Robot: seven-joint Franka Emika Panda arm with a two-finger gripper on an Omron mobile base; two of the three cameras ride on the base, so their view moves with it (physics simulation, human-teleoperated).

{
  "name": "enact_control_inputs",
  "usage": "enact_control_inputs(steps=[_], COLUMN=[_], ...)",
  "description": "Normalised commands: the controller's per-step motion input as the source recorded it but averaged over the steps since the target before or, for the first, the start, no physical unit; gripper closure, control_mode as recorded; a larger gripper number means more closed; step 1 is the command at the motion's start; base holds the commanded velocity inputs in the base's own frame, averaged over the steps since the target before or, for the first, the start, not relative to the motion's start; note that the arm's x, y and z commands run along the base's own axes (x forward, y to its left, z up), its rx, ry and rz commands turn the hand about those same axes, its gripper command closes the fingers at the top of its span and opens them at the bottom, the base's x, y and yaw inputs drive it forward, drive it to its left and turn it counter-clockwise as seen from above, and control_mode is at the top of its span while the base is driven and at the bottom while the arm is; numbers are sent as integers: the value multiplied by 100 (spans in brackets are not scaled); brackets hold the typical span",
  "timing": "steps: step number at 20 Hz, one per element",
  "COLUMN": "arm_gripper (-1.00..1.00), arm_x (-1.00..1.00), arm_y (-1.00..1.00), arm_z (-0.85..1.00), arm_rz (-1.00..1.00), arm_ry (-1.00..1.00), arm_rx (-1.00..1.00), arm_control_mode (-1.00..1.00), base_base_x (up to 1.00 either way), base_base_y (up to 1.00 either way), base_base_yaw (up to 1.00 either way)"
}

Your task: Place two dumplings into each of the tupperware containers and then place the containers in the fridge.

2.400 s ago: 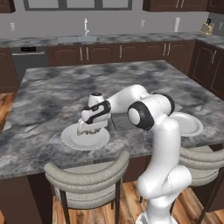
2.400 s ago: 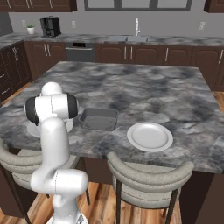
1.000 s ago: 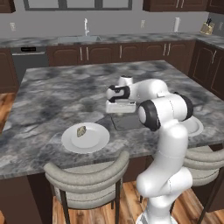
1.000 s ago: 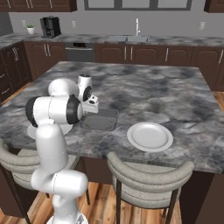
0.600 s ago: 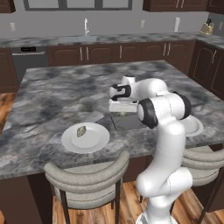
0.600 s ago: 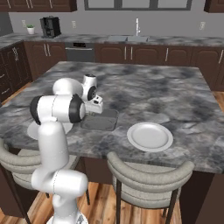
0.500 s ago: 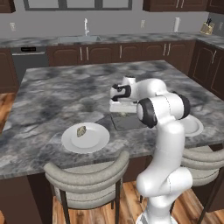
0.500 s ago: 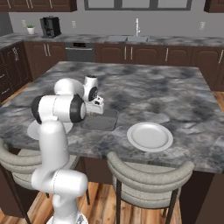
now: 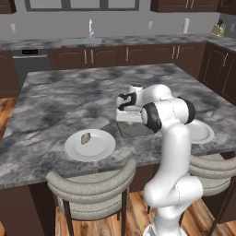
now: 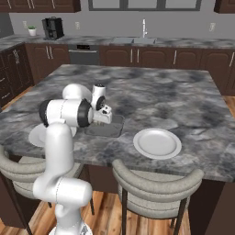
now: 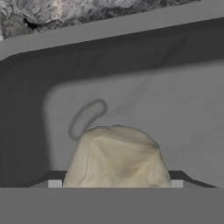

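Observation:
My gripper [image 9: 128,120] hangs low over the dark grey tupperware container [image 9: 139,131] in the middle of the island. It is shut on a tan pleated dumpling [image 11: 117,157], which sits between the fingertips [image 11: 55,183] just above the tray's grey floor [image 11: 175,100]. From the right base view the gripper [image 10: 100,123] stands over the same container [image 10: 109,129]. Another dumpling [image 9: 85,138] lies on the round white plate [image 9: 73,150] at the front left. The fridge is out of view.
A second round white plate [image 10: 157,142] sits to the right of the container near the island's front edge. Two grey-backed stools [image 9: 92,183] stand along that edge. Dark cabinets and a sink [image 9: 91,40] line the far wall.
Since the oldest frames the gripper has carried a dumpling from the left plate across to the dark grey container. Over the last second it has sunk lower into the container.

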Motion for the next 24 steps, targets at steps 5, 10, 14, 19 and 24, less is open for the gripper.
enact_control_inputs(steps=[5, 10, 14, 19, 24], arm_gripper=[-100, -100, -100, -100, -100], arm_x=[4, -6, -43, -43, -20], arm_y=[0, 0, 5, 39, 85], arm_z=[-3, 3, 38, 53, 9], arm_rz=[0, -4, -4, -1, 0], arm_ry=[4, 0, -2, -8, -2], arm_rx=[0, 0, 0, 0, 0], arm_control_mode=[-100, -100, -100, -100, -100], base_base_x=[0, 0, 0, 0, 0], base_base_y=[0, 0, 0, 0, 0], base_base_yaw=[0, 0, 0, 0, 0])
